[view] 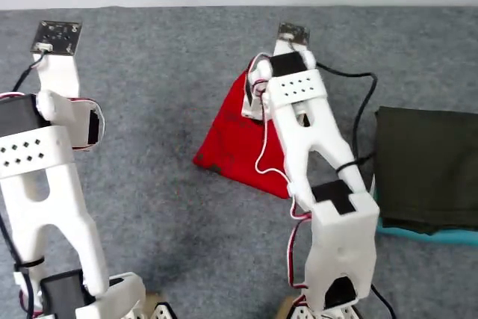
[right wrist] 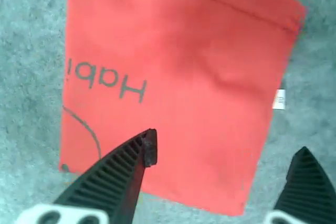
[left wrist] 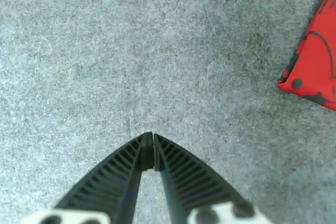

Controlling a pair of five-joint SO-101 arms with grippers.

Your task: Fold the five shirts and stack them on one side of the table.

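A folded red shirt [view: 233, 140] with dark print lies on the grey table [view: 164, 72], near the middle. My right gripper [right wrist: 227, 150] hangs open just above it, one finger [right wrist: 142, 153] over the cloth and the other past the shirt's edge; nothing is held. In the high view the right arm [view: 306, 132] covers part of that shirt. My left gripper [left wrist: 153, 142] is shut and empty over bare table, with a corner of the red shirt [left wrist: 315, 61] a short way off. At the right side a folded dark olive shirt [view: 426, 166] rests on a teal one [view: 441, 235].
The left arm [view: 45, 162] stands at the left of the table. Grey felt lies open between the two arms and along the back. The stack reaches the table's right edge.
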